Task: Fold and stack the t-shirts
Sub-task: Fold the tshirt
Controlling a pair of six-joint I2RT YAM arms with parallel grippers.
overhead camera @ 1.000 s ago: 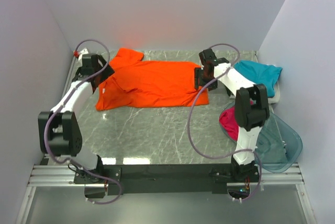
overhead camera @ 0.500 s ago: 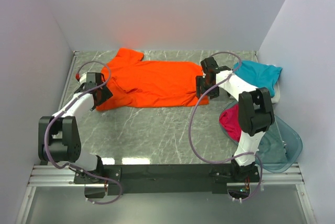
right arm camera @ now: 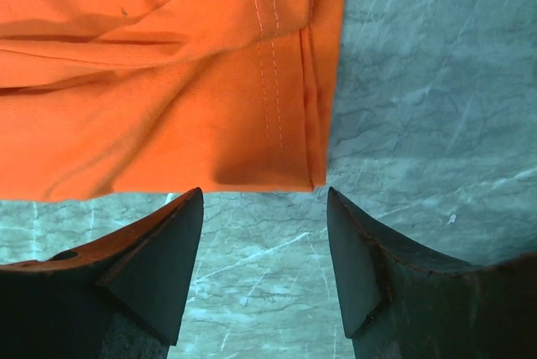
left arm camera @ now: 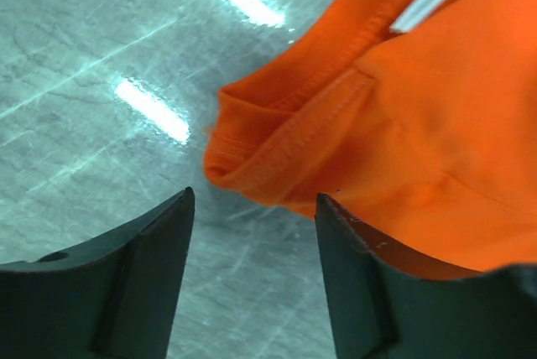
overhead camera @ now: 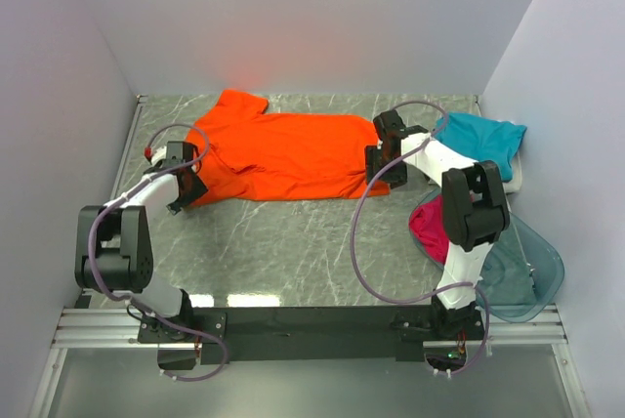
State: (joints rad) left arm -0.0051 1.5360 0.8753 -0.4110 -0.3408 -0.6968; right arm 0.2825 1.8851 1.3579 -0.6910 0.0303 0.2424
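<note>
Orange tee [overhead camera: 283,156] spread flat, far centre of table. Left gripper [left arm camera: 252,204] open, poised at tee's near-left hemmed fold, nothing pinched. Soft, light, limp cloth; probably best pinched at stitched corners. Right gripper [right arm camera: 264,200] open at near-right hem corner. Teal tee [overhead camera: 483,140] far right.

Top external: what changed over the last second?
Both arms pulled back toward the near edge. The left gripper moved down the left end of the orange t-shirt to its near-left corner. The right gripper moved to the near-right hem corner. Both are open and grip nothing. The orange shirt, teal t-shirt, magenta t-shirt and tub stayed put.
</note>
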